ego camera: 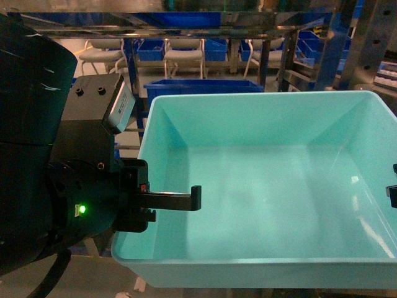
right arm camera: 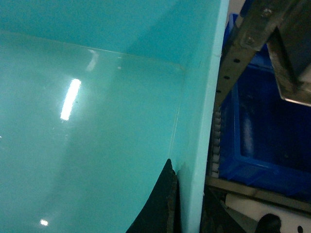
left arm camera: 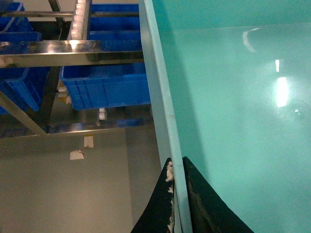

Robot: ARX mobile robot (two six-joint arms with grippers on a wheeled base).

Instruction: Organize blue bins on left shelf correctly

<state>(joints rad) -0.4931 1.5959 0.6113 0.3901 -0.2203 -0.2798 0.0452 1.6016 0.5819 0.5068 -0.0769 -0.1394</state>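
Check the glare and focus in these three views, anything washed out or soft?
Head: dim, teal cast, turquoise bin evenly lit, the shelf behind soft. Left wrist: bright glare streaks on the bin floor, shiny reflection on the steel beam, left claw pinching the wall is near and blurred. Right wrist: one strong glare bar on the bin floor, right claw dark, dark blue crate in shadow.

A shiny steel shelf point(left arm camera: 73, 53) of flat beams and uprights stands on the left, with a track of small white rollers point(left arm camera: 80, 19) running across it. Dark blue crates point(left arm camera: 104, 85) rest on its lower level. Beneath lies a grey floor point(left arm camera: 73, 189) with two pale scraps point(left arm camera: 80, 149).
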